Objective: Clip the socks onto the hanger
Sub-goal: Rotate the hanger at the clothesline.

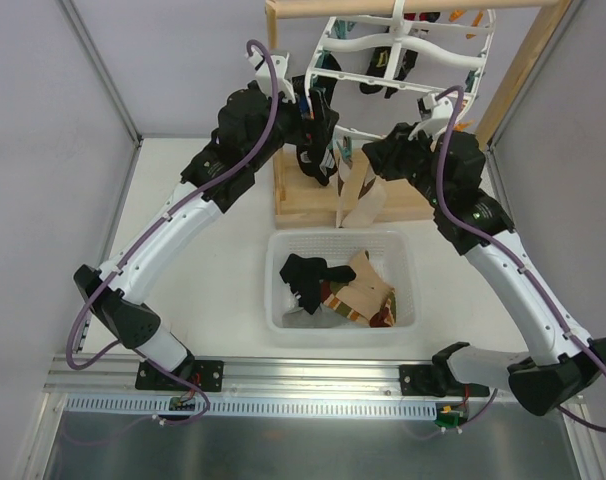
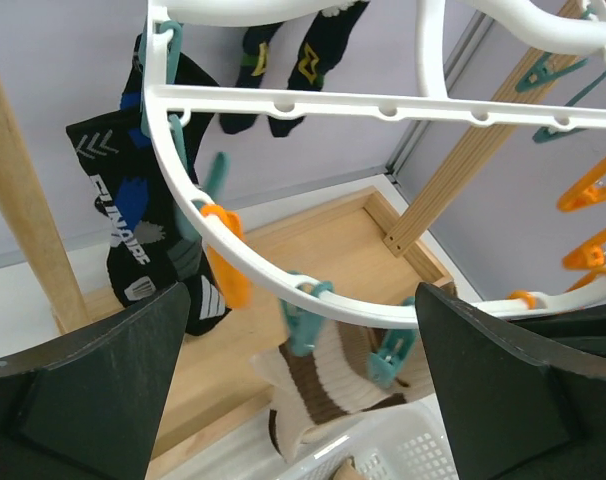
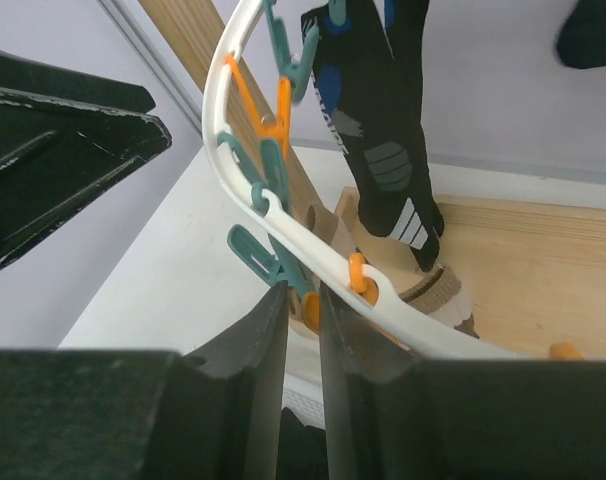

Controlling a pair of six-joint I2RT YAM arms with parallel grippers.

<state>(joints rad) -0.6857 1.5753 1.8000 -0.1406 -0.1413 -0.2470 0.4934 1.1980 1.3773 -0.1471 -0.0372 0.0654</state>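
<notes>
Top external view shows the hanger [image 1: 403, 50] hanging from the wooden stand [image 1: 303, 205] at the far side of the counter [image 1: 203, 260]. Both my arms reach up to its near rim.

My left jaws stand wide open and nothing is between them. In the left wrist view the white rim curves across the gap behind them, apart from both fingers [image 2: 93, 390]. A black sock [image 2: 133, 230] with blue and white marks hangs at the left part of the rim. A striped sock [image 2: 323, 385], brown and cream, hangs lower from the rim, with two pins [image 2: 303, 325] at its top.

My right jaws are almost closed, with only a narrow slit between them. A teal pin [image 3: 268, 262] under the rim is just at their tips, but I cannot tell if they pinch it.

More socks [image 1: 333, 285] lie in the white basket [image 1: 283, 300], between the stand and my bases.
</notes>
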